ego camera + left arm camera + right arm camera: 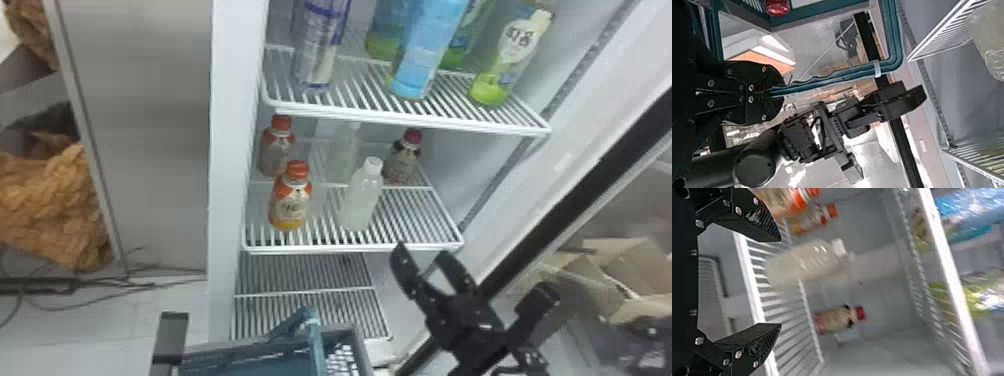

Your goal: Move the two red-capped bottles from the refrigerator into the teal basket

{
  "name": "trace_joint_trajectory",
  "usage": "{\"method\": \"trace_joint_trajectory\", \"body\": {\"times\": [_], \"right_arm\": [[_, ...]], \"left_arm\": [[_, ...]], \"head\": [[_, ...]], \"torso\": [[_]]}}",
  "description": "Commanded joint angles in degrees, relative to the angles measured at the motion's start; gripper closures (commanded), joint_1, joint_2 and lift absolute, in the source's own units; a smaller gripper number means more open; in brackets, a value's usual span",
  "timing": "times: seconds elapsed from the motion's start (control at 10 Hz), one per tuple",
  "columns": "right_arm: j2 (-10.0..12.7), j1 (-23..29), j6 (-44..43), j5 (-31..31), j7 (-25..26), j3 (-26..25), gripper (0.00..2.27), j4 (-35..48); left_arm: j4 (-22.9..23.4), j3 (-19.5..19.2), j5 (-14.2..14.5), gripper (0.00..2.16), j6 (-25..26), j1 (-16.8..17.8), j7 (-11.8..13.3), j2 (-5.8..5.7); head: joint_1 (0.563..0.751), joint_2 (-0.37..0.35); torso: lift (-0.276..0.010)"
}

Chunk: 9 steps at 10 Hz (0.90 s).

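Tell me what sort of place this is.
Probably a storeroom or test area around an open refrigerator: wire shelves hold drink bottles, and cardboard boxes and loose cables lie around it.

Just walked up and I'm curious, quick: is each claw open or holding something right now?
Left gripper: closed, holding the teal basket handle.
Right gripper: open, with nothing in it.
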<state>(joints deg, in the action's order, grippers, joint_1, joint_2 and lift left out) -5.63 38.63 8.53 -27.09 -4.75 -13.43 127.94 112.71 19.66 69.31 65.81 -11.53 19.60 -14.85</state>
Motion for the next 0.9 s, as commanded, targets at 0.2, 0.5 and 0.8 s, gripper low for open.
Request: {"method": "trace_joint_trajectory", "body": {"times": [0.2, 0.5, 0.8], "right_arm": [[-0.1, -10.8, -8.2, 2.9, 1.1, -1.4, 0.27, -12.4], [-1.2, -17.0, -8.2, 9.2, 1.1, -2.3, 0.27, -16.9], [-2.2, -24.3, -8.4, 13.8, 0.6, -2.6, 0.24, -23.8]], "left_arm": [[0.0, 0.2, 0.3, 1.13, 0.1, 0.0, 0.1, 0.08], [0.0, 0.4, 0.5, 1.13, 0.3, 0.1, 0.1, 0.0], [0.0, 0.6, 0.6, 1.13, 0.4, 0.1, 0.2, 0.0]], "head": [[0.695, -0.35], [0.695, -0.35], [0.695, -0.35]], "torso": [[-0.228], [-0.228], [-0.228]]}}
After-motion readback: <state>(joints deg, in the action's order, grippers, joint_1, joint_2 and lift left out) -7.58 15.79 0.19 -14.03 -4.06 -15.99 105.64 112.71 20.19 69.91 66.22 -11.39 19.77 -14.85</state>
